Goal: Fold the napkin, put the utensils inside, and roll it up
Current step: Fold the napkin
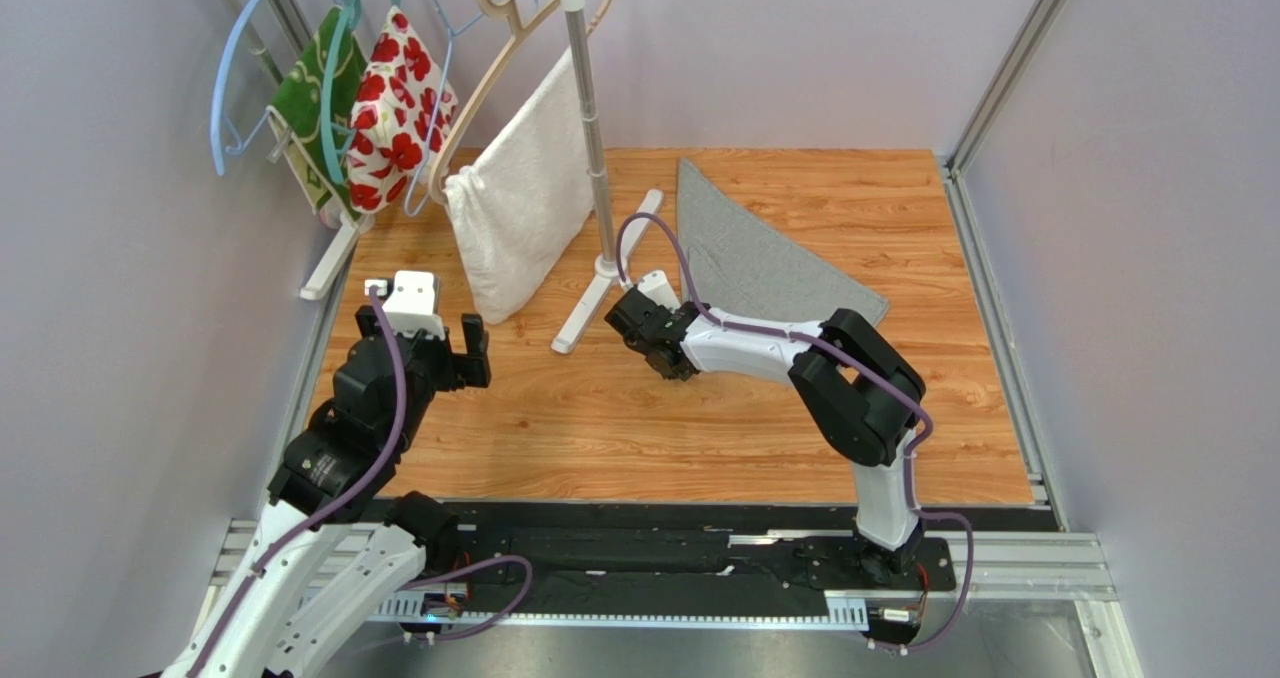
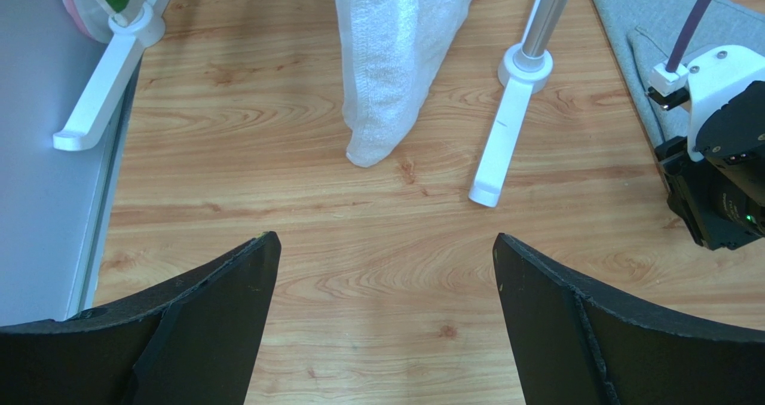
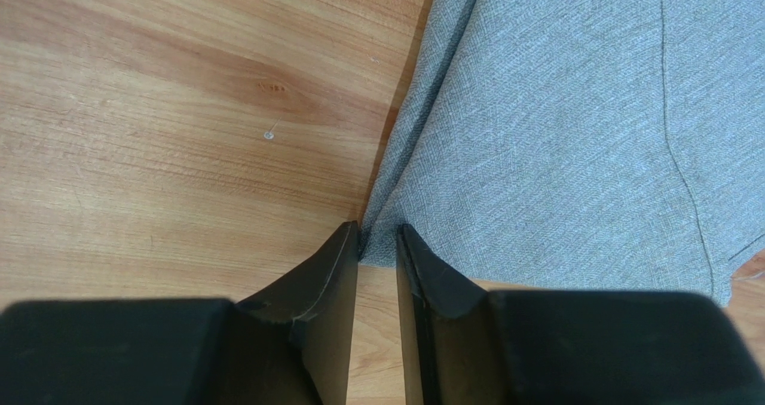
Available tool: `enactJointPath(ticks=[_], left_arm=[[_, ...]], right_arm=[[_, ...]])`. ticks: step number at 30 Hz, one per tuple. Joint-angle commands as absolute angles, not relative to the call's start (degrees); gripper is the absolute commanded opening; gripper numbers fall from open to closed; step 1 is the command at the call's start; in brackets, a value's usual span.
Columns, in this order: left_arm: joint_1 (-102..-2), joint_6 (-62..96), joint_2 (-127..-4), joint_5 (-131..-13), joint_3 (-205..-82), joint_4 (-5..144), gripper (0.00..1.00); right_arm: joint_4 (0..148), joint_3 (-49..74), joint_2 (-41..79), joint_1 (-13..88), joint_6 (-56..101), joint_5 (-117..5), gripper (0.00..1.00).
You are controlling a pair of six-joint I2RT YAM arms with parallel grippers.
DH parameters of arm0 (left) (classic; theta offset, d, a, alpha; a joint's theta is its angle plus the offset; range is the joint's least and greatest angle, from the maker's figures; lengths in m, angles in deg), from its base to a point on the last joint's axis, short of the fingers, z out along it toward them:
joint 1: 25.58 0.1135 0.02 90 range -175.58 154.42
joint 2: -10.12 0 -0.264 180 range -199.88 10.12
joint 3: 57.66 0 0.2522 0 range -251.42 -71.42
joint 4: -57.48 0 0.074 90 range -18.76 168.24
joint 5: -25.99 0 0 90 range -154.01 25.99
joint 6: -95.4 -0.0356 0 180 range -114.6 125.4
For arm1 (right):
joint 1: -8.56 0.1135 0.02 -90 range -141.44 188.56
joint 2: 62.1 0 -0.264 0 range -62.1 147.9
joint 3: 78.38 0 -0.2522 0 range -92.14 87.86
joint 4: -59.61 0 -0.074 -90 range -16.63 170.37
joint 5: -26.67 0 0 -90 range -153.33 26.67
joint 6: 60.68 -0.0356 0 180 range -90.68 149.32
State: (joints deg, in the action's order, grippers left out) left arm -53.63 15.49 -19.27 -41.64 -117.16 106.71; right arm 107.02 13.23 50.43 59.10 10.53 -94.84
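— Where do we have the napkin (image 1: pixel 759 258)?

— Flat on the table (image 1: pixel 601 423), toward its far right corner, beside the clothes rack (image 1: pixel 583 123). From above it reads as a triangle. Along its left edge we see the cloth doubled over into a soft ridge.

— Why is our right gripper (image 3: pixel 377 236) down there?

— We judge it is going for that ridge at the napkin's near-left corner, where a layer could be lifted and carried across for a fold. The jaws are narrow, with a thin slit between them and the tips right at the cloth's edge. Whether fabric is actually pinched, we cannot tell.

— And the left gripper (image 2: pixel 384 244)?

— It is spread wide and holds nothing, over bare wood near the table's left edge. We take it as parked out of the way, looking toward the rack's foot and the white cloth (image 1: pixel 519 206).

— And the utensils?

— We find none in any view, so that step is not yet begun.

— What are we working on?

— Pale wood-grain laminate, smooth and flat. Thin fabric hugs it, so we think a low, grazing pinch is called for. Plain grey walls (image 1: pixel 105 288) close in on the left, far and right sides. The rack at the far left carries hangers with a red-flowered fabric (image 1: pixel 394 101) and a green fabric (image 1: pixel 313 86).
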Motion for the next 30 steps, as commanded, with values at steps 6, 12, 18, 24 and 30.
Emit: enactJointPath(ticks=[6,12,18,24,30], left_arm=[[-53.70,15.68,-19.32,-42.04,-116.95,105.96,0.98],[-53.70,16.03,-19.50,-44.67,-117.65,106.31,0.95],[-53.70,16.65,-20.55,-48.71,-118.71,106.40,0.93],[-53.70,16.65,-19.94,-48.11,-118.36,106.22,0.93],[-53.70,16.04,-19.50,-46.08,-118.01,106.14,0.94]], right_arm=[[107.03,15.87,49.70,59.27,8.06,-94.62,0.00],[113.70,24.74,41.11,59.27,2.00,-95.15,0.00],[127.06,35.12,30.20,60.06,-11.27,-94.44,0.00],[134.63,30.94,22.28,64.01,-14.81,-93.91,0.39],[129.99,17.12,27.45,63.58,-3.58,-96.20,0.45]])
